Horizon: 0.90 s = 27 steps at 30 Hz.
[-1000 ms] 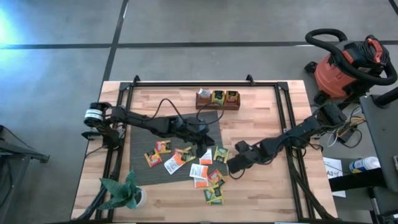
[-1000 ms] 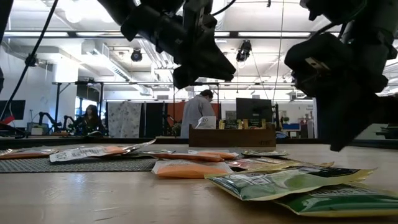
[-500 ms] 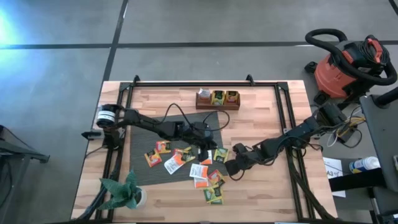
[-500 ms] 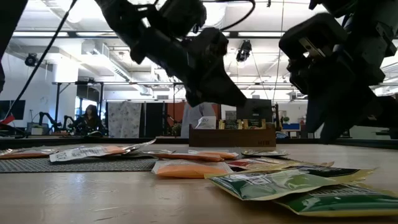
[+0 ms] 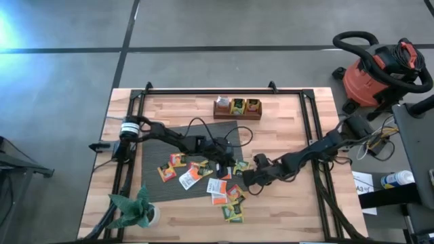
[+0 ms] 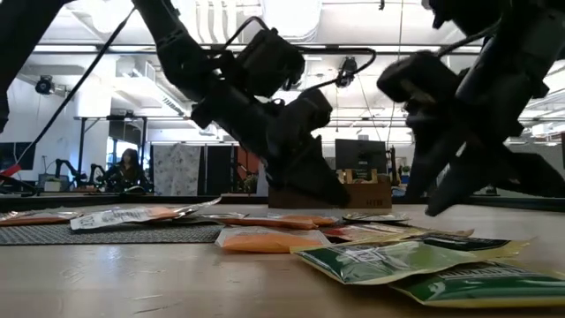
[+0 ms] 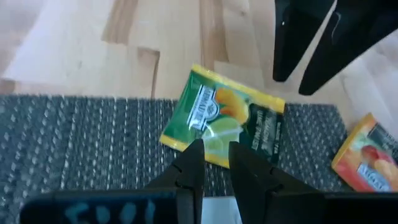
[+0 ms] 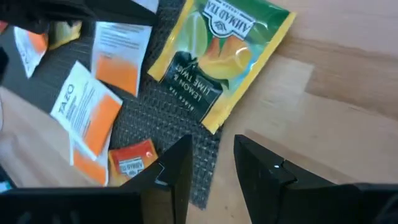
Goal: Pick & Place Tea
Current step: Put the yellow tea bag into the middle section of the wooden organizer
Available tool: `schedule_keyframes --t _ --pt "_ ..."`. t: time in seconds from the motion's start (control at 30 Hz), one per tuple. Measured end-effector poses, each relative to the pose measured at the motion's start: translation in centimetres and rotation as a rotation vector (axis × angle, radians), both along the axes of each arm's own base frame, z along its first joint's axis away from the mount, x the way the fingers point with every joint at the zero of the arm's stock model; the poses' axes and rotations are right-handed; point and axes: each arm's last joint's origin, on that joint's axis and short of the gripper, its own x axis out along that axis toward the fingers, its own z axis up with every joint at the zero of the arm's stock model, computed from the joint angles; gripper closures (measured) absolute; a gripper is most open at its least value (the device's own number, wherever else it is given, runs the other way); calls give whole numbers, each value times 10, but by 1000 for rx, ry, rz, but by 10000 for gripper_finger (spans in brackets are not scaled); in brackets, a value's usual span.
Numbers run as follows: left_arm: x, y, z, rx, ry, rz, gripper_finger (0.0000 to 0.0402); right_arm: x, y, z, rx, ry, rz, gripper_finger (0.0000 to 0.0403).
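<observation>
A green tea packet (image 5: 241, 167) printed with lemon and lime lies flat, half on the grey mat's (image 5: 156, 152) right edge and half on the wood. It also shows in the left wrist view (image 7: 227, 124) and the right wrist view (image 8: 217, 56). My left gripper (image 5: 229, 165) is low over it from the left, fingers a little apart (image 7: 216, 152). My right gripper (image 5: 245, 177) hovers open (image 8: 211, 158) just off the packet's near right side. Several orange, white and green packets (image 5: 196, 173) lie scattered on the mat and on the wood near it (image 5: 230, 203). My left gripper comes slanting down from the table's left, and its fingertips (image 7: 198, 149) stand at the green packet's edge (image 7: 208, 142) that lies on the mat. Whether they touch it I cannot tell. The packet lies flat.
A wooden box (image 5: 237, 108) with packets standing in it sits at the far edge. A potted plant (image 5: 135, 210) stands at the near left corner. Black frame rails (image 5: 308, 135) run along the table's sides. The two grippers are close together (image 6: 380, 177).
My left gripper has moved down and slightly toward the table's near edge, to the green packet. My right gripper has shifted slightly left toward the same packet and tipped. No packet has moved.
</observation>
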Motion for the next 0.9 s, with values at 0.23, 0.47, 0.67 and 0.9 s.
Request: schedule_keyframes --t 0.23,0.47,0.67,0.9 --pt "0 -1 -7 -4 22 -38 333 7 -4 -12 17 5 -39 286" --pt "-1 0 -7 -12 23 -65 333 12 -12 -12 26 -15 -88 287" --pt "-1 -1 -7 -23 23 -81 333 15 -24 -12 -46 -28 -138 294" --pt "-1 -1 -7 -24 23 -79 333 18 -35 -12 -123 -42 -150 323"
